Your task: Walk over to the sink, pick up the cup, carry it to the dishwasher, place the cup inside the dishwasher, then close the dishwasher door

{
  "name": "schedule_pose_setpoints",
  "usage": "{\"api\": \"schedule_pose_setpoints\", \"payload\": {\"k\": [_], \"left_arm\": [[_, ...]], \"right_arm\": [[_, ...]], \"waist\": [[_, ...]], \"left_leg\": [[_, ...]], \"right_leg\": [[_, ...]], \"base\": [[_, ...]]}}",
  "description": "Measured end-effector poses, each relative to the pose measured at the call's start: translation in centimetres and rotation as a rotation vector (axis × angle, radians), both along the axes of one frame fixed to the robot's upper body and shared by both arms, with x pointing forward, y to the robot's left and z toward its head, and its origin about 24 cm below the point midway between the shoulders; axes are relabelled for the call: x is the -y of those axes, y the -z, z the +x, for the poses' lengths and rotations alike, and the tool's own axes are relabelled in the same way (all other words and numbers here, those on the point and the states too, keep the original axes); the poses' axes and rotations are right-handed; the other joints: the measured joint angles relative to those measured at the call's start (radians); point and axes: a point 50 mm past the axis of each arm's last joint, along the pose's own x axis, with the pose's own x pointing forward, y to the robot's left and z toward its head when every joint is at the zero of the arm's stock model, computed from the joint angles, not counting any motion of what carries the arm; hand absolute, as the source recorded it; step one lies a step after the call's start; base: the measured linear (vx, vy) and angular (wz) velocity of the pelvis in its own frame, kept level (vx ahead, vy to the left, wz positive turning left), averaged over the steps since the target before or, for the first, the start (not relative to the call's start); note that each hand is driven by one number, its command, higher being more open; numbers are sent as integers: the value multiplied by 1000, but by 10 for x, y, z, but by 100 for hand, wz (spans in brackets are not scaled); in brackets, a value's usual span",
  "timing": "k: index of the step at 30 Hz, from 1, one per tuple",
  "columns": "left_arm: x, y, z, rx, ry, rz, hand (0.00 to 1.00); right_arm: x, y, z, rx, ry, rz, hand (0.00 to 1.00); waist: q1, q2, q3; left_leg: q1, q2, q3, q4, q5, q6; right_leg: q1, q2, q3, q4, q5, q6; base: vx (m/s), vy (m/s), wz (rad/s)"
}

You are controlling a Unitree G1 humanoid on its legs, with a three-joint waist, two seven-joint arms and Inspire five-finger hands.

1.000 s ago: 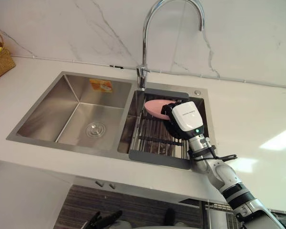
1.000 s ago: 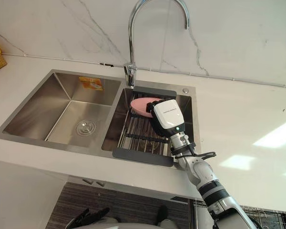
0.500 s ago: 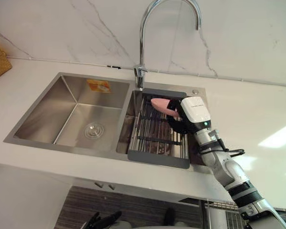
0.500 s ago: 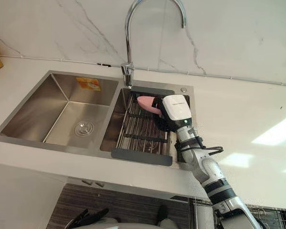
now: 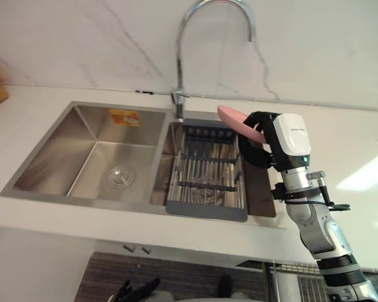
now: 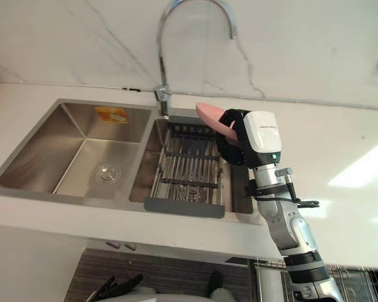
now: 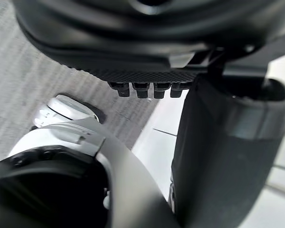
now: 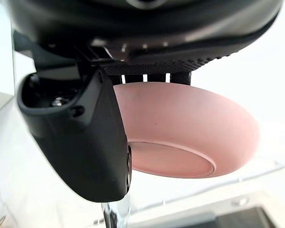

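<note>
Bowl (image 5: pixel 236 119) is clamped between thumb and fingers of right hand (image 5: pixel 283 141), held clear above rack (image 5: pixel 208 170), ready for carrying.

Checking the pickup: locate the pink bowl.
Head views: the pink bowl is gripped in the right hand over the sink rack, right of the faucet.

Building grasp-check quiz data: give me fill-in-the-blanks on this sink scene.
The right hand holds a ___ bowl.
The rack lies in the sink's ___ basin.
The drain shows in the ___ basin.
Missing: pink; right; left.
</note>
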Motion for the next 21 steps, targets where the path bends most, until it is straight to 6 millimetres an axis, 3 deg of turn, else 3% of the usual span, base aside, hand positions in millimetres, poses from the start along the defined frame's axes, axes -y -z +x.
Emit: {"api": "schedule_pose_setpoints", "payload": {"k": [4, 7, 8, 9, 10, 11, 13, 14, 16, 17, 18, 19, 20, 21], "left_arm": [[7, 0, 12, 20, 92, 1, 100], [-2, -2, 18, 23, 113, 7, 100], [-4, -1, 14, 4, 107, 8, 100], [-4, 0, 13, -7, 101, 6, 100], [-3, 2, 10, -24, 75, -3, 100], [-8, 2, 5, -38, 23, 0, 100], [-13, 3, -4, -71, 0, 7, 100], [-14, 3, -8, -84, -4, 9, 100], [-19, 2, -6, -78, -12, 22, 100], [-19, 2, -1, -71, -16, 27, 100], [-16, 3, -1, -77, -17, 20, 100], [-14, 4, -3, -93, -16, 21, 100], [-14, 4, -5, -100, -15, 23, 100], [-16, 4, -5, -113, -12, 29, 100]], "right_arm": [[10, -27, -1, 133, 19, 25, 0], [25, -34, 0, 161, 97, 62, 0], [24, -38, 0, 178, 95, 74, 0], [23, -41, 1, 191, 89, 78, 0], [17, -48, 3, 224, 58, 84, 0], [11, -53, 4, 254, 20, 88, 0], [2, -56, 4, 276, -31, 80, 0], [-4, -59, 5, 288, -60, 72, 0], [-11, -63, 10, 297, -89, 63, 0], [-16, -65, 15, 288, -96, 49, 0], [-16, -64, 18, 270, -90, 34, 0], [-17, -57, 22, 233, -79, 27, 0], [-17, -56, 23, 223, -77, 23, 0], [-17, -60, 25, 231, -74, 13, 0]], "waist": [[-31, 31, -11], [-51, -13, 26], [-52, -23, 37], [-52, -14, 42], [-35, 5, 54], [-33, 5, 54], [-26, 8, 39], [-16, -5, 19], [2, -30, -7], [16, -35, -11], [27, -23, -18], [44, -11, -41], [52, -9, -53], [50, -40, -61]], "left_leg": [[8, 1, -21, -48, -76, 13], [19, -64, 19, -40, -102, 52], [25, -69, 65, -37, -90, 74], [35, -62, 99, -52, -82, 84], [52, -36, 184, -83, -71, 88], [62, -20, 252, -93, -65, 89], [67, 1, 313, -96, -64, 89], [65, 11, 349, -89, -63, 88], [31, 15, 387, -54, -63, 88], [4, 19, 381, -13, -63, 88], [1, 32, 380, -12, -58, 89], [9, 62, 387, -46, -32, 78], [17, 74, 404, -83, -18, 72], [27, 57, 463, -115, -16, 68]], "right_leg": [[-131, 39, 123, 76, 20, 12], [-186, 27, 226, 128, 39, 29], [-177, 17, 233, 87, 20, 2], [-179, 0, 160, 87, -21, -41], [-233, -31, 16, 222, -91, -82], [-262, -78, -96, 414, -140, -103], [-215, -139, -216, 589, -228, -109], [-161, -178, -265, 639, -259, -109], [-101, -245, -308, 661, -270, -118], [-110, -233, -352, 621, -248, -152], [-110, -213, -367, 595, -230, -180], [-87, -150, -352, 465, -191, -189], [-71, -134, -357, 429, -203, -184], [-61, -171, -405, 414, -229, -142]], "base": [[-98, 97, -110], [-208, 133, -92], [-247, 139, -110], [-249, 142, -153], [-239, 111, -163], [-209, 118, -155], [-111, 78, -111], [-27, 36, -99], [20, -88, -102], [-3, -138, -113], [-33, -119, -130], [-24, -92, -115], [16, -118, -148], [26, -125, -111]]}}
